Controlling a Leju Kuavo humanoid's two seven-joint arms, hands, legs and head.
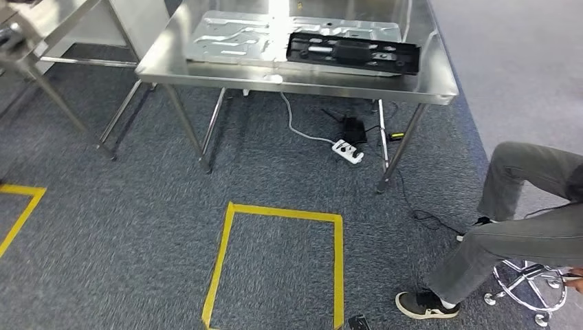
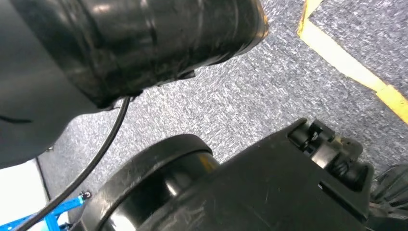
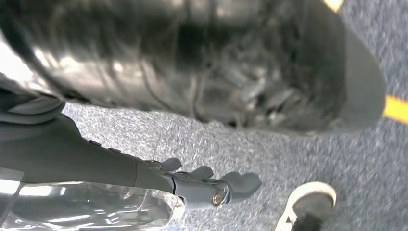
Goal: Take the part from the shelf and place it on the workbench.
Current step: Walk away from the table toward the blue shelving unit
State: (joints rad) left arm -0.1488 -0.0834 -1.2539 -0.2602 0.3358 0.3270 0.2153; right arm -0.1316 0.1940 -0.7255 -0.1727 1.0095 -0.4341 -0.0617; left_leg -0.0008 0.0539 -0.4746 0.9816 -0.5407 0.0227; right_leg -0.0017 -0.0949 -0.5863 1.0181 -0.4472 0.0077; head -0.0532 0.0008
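A long black part (image 1: 353, 53) lies flat on the steel workbench (image 1: 440, 86), toward its right side. It partly overlaps a silver stamped metal plate (image 1: 234, 34) that also lies on the bench. My right hand (image 3: 207, 185) hangs low over the grey carpet with its fingers stretched out and nothing in them. It is far from the bench.
Part of a second steel frame (image 1: 27, 58) stands at the far left. A yellow tape rectangle (image 1: 282, 214) marks the carpet before the bench. A power strip (image 1: 347, 151) with cables lies under it. A person (image 1: 522, 227) sits on a stool (image 1: 533, 285) at the right, shoe (image 3: 305, 207) near my hand.
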